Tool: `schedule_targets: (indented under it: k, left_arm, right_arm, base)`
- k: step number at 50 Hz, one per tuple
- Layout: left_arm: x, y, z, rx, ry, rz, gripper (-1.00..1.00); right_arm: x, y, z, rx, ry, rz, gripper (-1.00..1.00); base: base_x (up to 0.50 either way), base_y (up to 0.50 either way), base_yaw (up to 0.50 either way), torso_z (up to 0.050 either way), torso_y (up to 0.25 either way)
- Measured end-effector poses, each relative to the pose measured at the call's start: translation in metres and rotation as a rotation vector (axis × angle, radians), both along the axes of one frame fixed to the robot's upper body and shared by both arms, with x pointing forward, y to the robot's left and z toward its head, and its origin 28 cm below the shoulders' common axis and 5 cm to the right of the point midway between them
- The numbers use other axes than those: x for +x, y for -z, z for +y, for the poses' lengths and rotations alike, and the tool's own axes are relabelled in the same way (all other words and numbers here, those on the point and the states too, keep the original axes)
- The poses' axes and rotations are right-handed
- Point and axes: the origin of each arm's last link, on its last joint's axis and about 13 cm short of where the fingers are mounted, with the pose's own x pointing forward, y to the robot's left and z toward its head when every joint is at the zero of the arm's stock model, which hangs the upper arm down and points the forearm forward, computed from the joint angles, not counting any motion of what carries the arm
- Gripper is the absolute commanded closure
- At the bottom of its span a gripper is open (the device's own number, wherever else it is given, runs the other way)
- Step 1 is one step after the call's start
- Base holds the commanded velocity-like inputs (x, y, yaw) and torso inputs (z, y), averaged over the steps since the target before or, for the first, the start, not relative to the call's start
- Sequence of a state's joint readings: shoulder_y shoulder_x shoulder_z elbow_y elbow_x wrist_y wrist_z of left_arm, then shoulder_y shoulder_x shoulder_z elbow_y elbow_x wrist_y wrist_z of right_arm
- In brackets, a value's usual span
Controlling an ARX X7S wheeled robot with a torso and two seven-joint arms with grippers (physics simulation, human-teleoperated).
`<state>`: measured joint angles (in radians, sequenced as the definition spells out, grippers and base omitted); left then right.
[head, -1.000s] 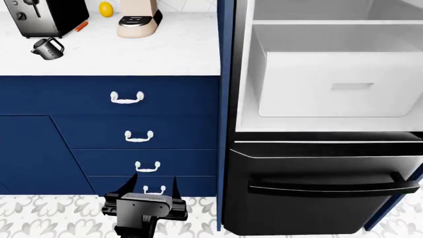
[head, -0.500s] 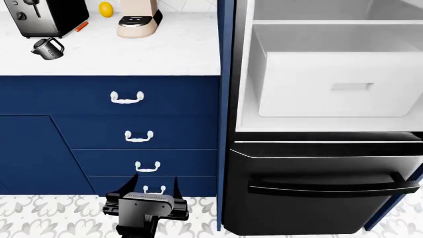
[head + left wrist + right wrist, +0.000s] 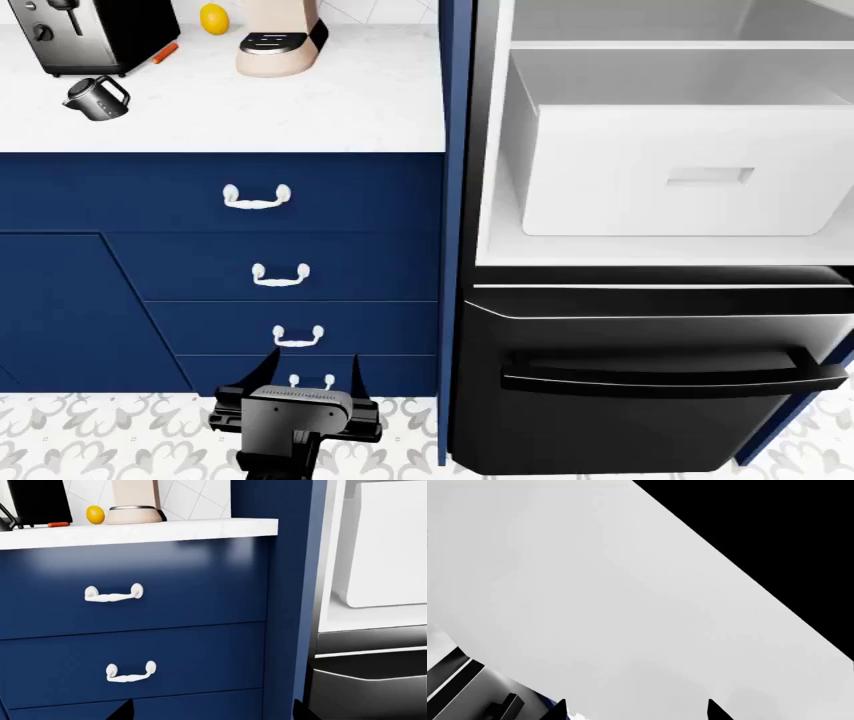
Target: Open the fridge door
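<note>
The fridge's upper compartment (image 3: pixel 497 150) stands exposed, with a white bin (image 3: pixel 667 170) inside; the fridge door itself is outside the head view. A flat pale grey panel (image 3: pixel 594 605) fills the right wrist view; I cannot tell if it is the fridge door. My right gripper (image 3: pixel 635 710) is open just in front of that panel, holding nothing. My left gripper (image 3: pixel 315 372) is open and low, in front of the lowest navy drawer handle (image 3: pixel 311 382). In its wrist view the left gripper (image 3: pixel 212 712) faces the navy drawers (image 3: pixel 133 655), nothing between its fingers.
The dark freezer drawer (image 3: pixel 654 440) with a horizontal black handle (image 3: pixel 667 380) sits below the fridge compartment. A white counter (image 3: pixel 334 100) carries a toaster (image 3: pixel 87 35), small kettle (image 3: pixel 96 97), lemon (image 3: pixel 214 18) and beige appliance (image 3: pixel 278 40). Patterned floor tiles (image 3: pixel 107 440) lie below.
The left gripper has crept slightly up and to the right in the head view. Nothing else has visibly moved.
</note>
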<state>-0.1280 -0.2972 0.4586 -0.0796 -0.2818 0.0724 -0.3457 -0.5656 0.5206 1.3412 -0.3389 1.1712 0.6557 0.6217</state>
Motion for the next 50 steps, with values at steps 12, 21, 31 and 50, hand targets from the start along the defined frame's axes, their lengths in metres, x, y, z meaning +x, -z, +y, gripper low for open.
schedule_targets:
  k: [12,21,31,50]
  left_arm:
    - [0.000,0.000,0.000,0.000,0.000,0.000,-1.00]
    - [0.000,0.000,0.000,0.000,0.000,0.000,-1.00]
    - [0.000,-0.001,0.000,-0.007,0.002,0.003,-1.00]
    - [0.000,-0.001,0.001,-0.022,0.009,0.013,-1.00]
  right_arm:
    - [0.002,0.002,0.003,0.020,0.009,-0.046,-1.00]
    - [0.003,0.003,0.003,0.025,0.011,-0.057,-1.00]
    - [0.009,0.004,-0.011,0.020,0.108,-0.043,-1.00]
    - [0.030,0.004,-0.048,0.089,0.246,0.077,-1.00]
  base:
    - [0.00,0.00,0.00,0.000,0.000]
    - [0.00,0.00,0.00,0.000,0.000]
    - [0.00,0.00,0.00,0.000,0.000]
    - [0.00,0.00,0.00,0.000,0.000]
